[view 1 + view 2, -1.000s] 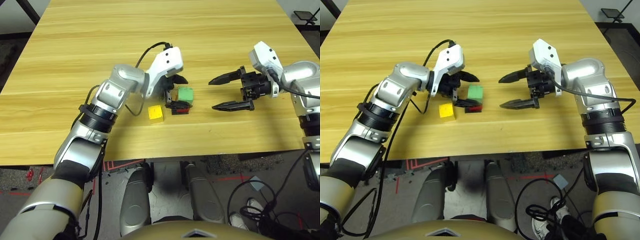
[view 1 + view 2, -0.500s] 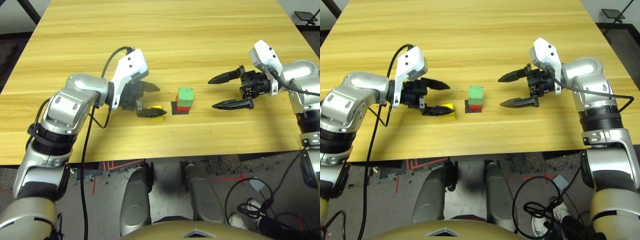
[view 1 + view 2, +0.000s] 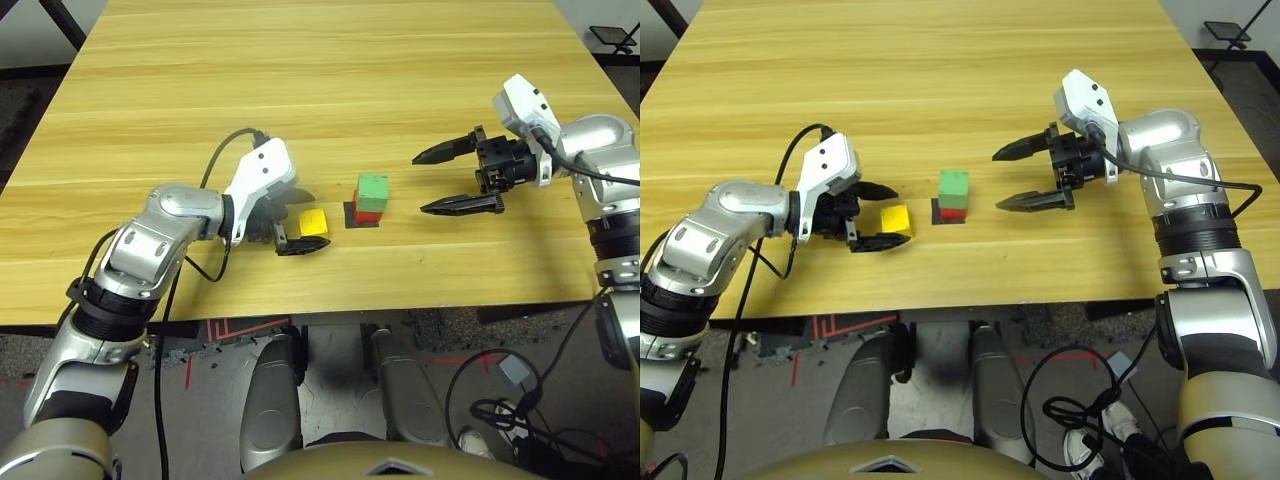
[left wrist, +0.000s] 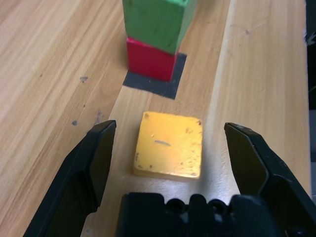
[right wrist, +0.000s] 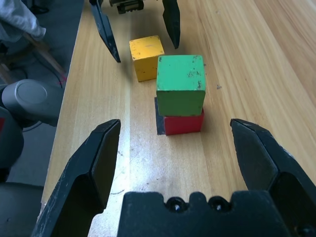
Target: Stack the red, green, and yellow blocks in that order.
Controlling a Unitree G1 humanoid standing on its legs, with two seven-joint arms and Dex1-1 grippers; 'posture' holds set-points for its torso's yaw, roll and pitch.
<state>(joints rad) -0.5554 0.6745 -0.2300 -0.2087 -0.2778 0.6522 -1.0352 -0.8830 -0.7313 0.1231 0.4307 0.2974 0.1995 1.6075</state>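
The green block [image 3: 372, 189] sits on the red block [image 3: 367, 212], which rests on a flat black patch [image 4: 149, 84]. Just left of this stack the yellow block [image 3: 314, 222] lies on the table. My left gripper [image 3: 318, 220] is open, with one finger on each side of the yellow block and a gap on both sides, as the left wrist view shows around the yellow block [image 4: 169, 150]. My right gripper [image 3: 419, 185] hangs open to the right of the stack, pointing at the green block [image 5: 180, 84] and holding nothing.
The wooden table [image 3: 330, 70] stretches wide behind the blocks. Its front edge [image 3: 380, 305] runs close below the blocks. A black cable [image 3: 215, 170] loops from my left forearm.
My left gripper drew away from the green-on-red stack to the left, then came back in until its open fingers flank the yellow block. The right gripper has barely moved.
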